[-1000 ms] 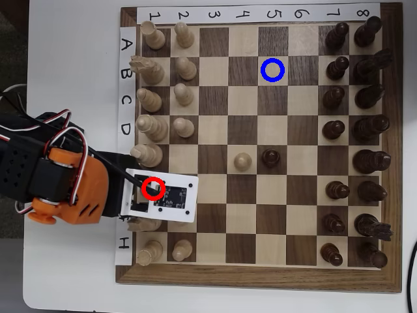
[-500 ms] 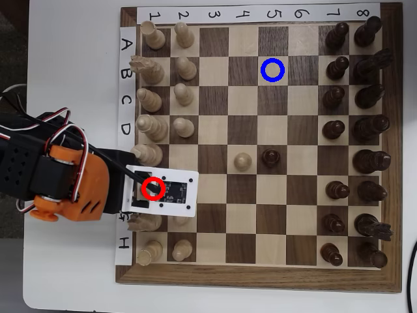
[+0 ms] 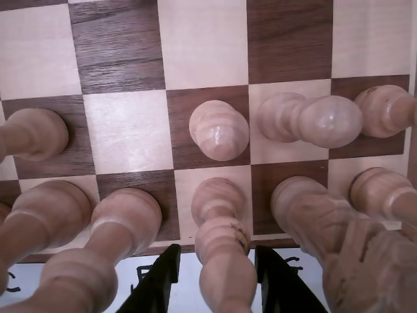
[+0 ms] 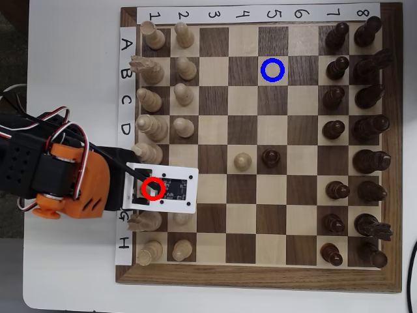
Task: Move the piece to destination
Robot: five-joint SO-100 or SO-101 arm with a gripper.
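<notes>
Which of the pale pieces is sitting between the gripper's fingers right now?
The slim pale piece at bottom centre of the wrist view, flanked by both black fingers; its neighbours stand outside them.

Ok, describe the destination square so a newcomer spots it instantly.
In the overhead view, find the chessboard and its row B, column 5. The destination is the light square there, empty, alone in carrying a blue ring.

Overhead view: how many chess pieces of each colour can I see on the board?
Dark brown pieces: 16
Pale wooden pieces: 14 in sight; the robot arm covers part of their side, so more may be hidden
Total in sight: 30
</notes>
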